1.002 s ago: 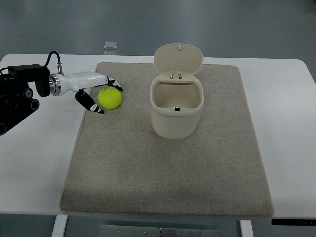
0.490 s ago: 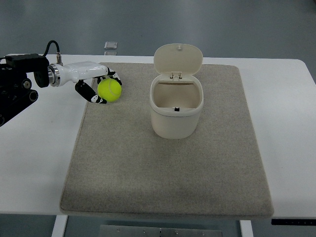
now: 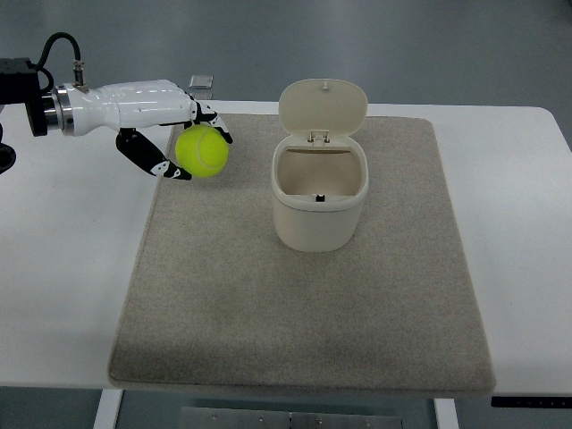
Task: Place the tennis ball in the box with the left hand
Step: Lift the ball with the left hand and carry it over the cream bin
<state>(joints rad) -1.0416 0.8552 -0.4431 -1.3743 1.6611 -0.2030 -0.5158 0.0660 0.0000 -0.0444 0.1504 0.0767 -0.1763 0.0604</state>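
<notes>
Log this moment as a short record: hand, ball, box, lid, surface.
hand: left hand shut on the tennis ball, coming in from the picture's left
ball: tennis ball, yellow-green, left of the box
box: cream box, upright on the mat, inside looks empty
lid: lid hinged open at the far side
surface: grey mat on a white table

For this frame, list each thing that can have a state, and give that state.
Left robot hand: fingers closed around the tennis ball.
Tennis ball: held in the hand, left of the box, not yet over it.
Box: upright on the mat, interior looks empty.
Box lid: flipped open, standing up at the back.
Mat: lying flat on the table.
Right robot hand: not in view.
</notes>
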